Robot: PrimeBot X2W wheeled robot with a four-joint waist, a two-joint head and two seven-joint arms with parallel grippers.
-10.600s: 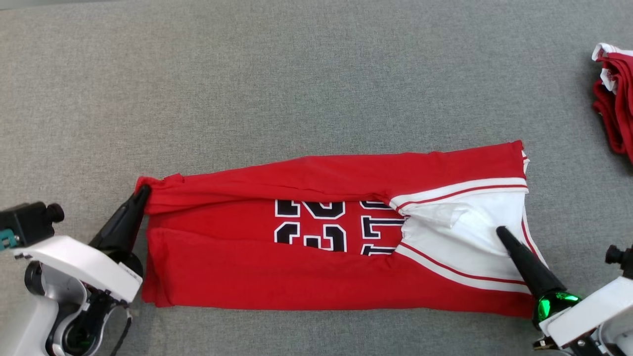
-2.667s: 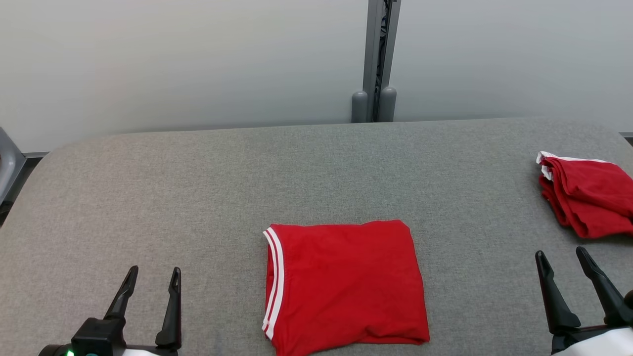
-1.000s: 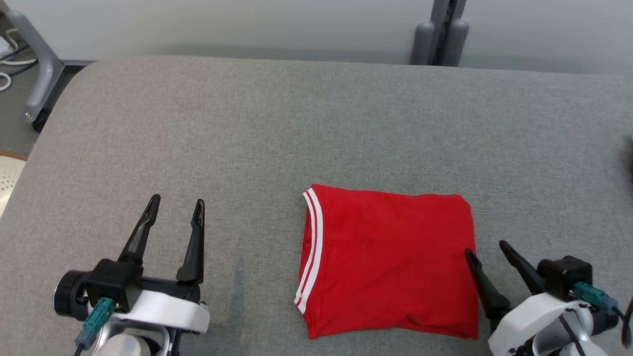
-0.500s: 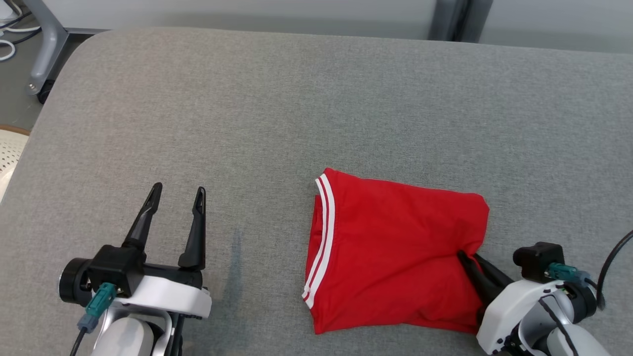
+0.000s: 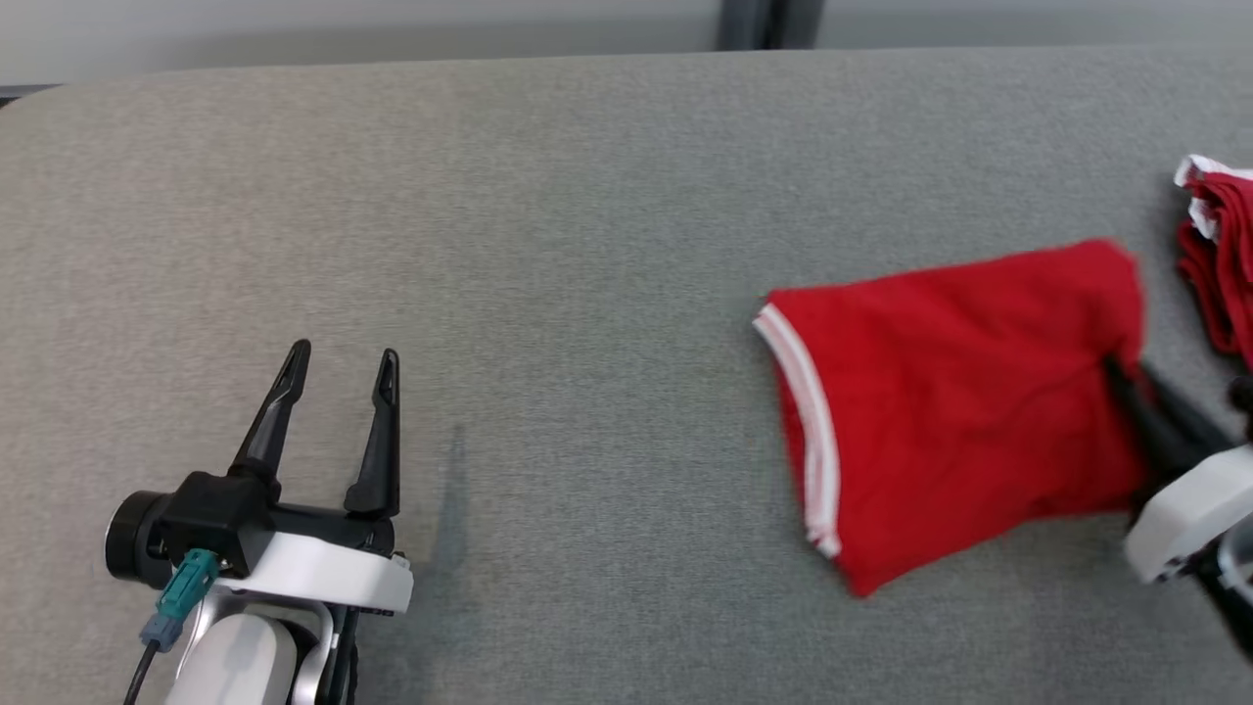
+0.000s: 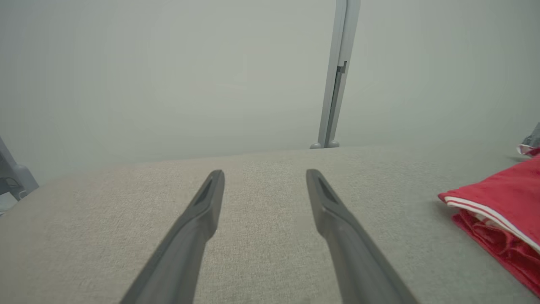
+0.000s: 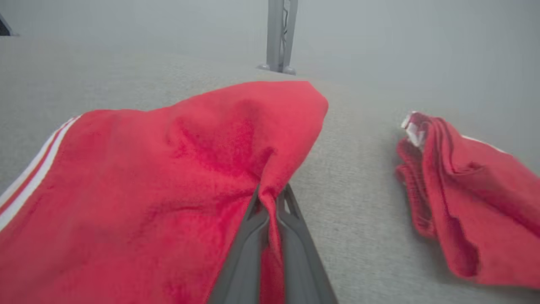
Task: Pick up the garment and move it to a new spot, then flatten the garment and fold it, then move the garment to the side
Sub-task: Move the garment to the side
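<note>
Folded red garment [image 5: 950, 411] sits at the right of the grey surface [image 5: 548, 245], with its white-striped edge facing left. Its right edge is bunched and pinched in the right claw [image 5: 1126, 377]. A second red pile [image 5: 1219, 264] lies near that edge, apart from it. Left claw [image 5: 343, 357] is spread, well apart to the left, with open surface between.

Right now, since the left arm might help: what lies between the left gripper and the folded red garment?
Only bare grey fabric surface, seen in the head view, between the left gripper and the folded red garment.
</note>
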